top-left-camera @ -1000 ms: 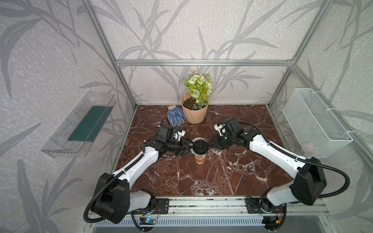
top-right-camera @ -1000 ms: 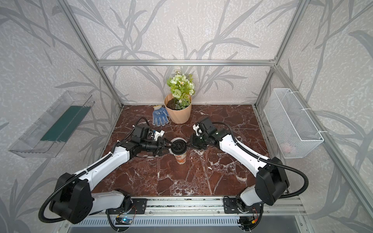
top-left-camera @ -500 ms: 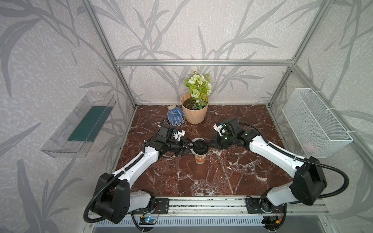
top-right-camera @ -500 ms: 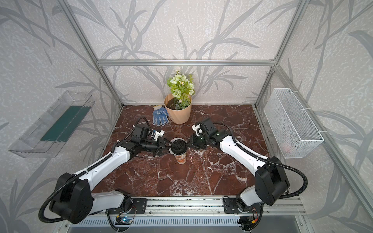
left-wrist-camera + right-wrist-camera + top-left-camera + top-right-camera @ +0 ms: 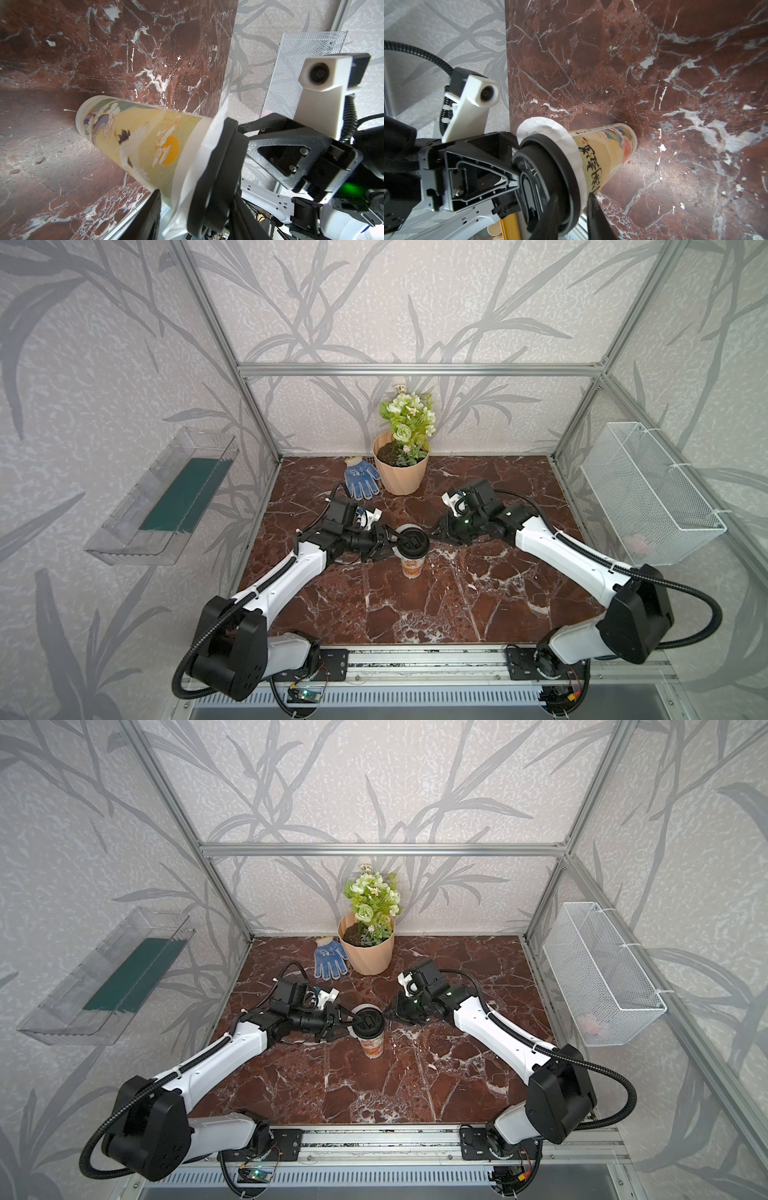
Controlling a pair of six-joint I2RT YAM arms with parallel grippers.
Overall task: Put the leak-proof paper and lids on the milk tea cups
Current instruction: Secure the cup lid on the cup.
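Left fingers (image 5: 471, 182): clamped across black lid (image 5: 413, 541) rim, leak-proof paper (image 5: 537, 124) sandwiched beneath, draped over mouth of milk tea cup (image 5: 412, 566), upright on surface (image 5: 457, 605). Right fingers (image 5: 276, 153): straddling opposite rim; clamped or loose, cannot tell. Level reach from either side of cup, equally near. Paper skirt plain in wrist views, nearly hidden from above.

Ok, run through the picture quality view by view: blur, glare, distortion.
Both top views: sharp, evenly lit, the frame splayed by the wide lens. Left wrist view: the cup softens toward its rim, the black lid blurred. Right wrist view: crisp table, pale glare beside the cup's base.
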